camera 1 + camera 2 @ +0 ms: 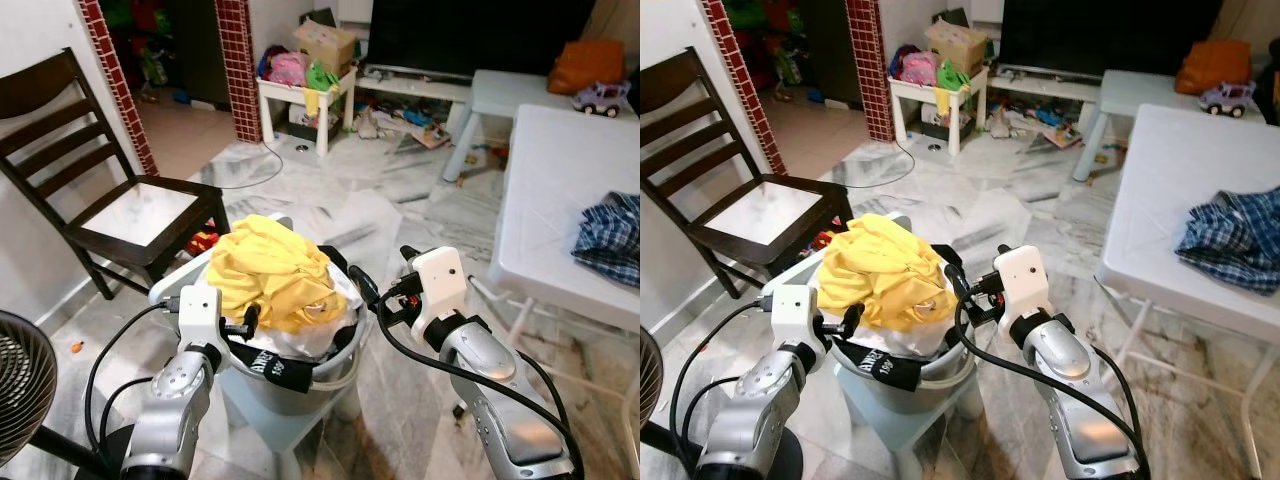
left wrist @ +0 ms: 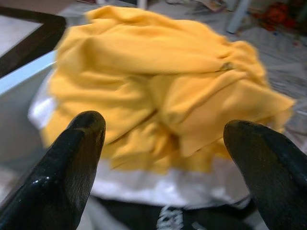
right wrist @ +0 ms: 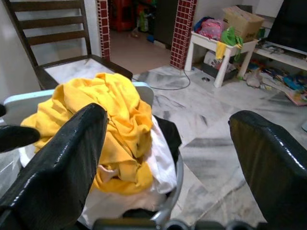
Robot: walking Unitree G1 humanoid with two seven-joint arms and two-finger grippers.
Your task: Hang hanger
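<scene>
A grey laundry basket (image 1: 268, 396) stands right in front of me, heaped with a crumpled yellow garment (image 1: 270, 265) over white cloth (image 1: 335, 320) and a black garment with white lettering (image 1: 270, 365). My left gripper (image 2: 165, 125) is open at the basket's near left rim, its fingers pointing at the yellow garment (image 2: 158, 81) with nothing between them. My right gripper (image 3: 168, 117) is open at the basket's right rim, aimed across the pile (image 3: 103, 120). Both black finger pairs are spread wide and hold nothing.
A dark wooden chair (image 1: 100, 190) stands to the left and a black fan (image 1: 18, 390) sits at the lower left. A white table (image 1: 560, 190) on the right carries a blue plaid garment (image 1: 612, 238). A small white cluttered table (image 1: 300, 95) is farther back across marble floor.
</scene>
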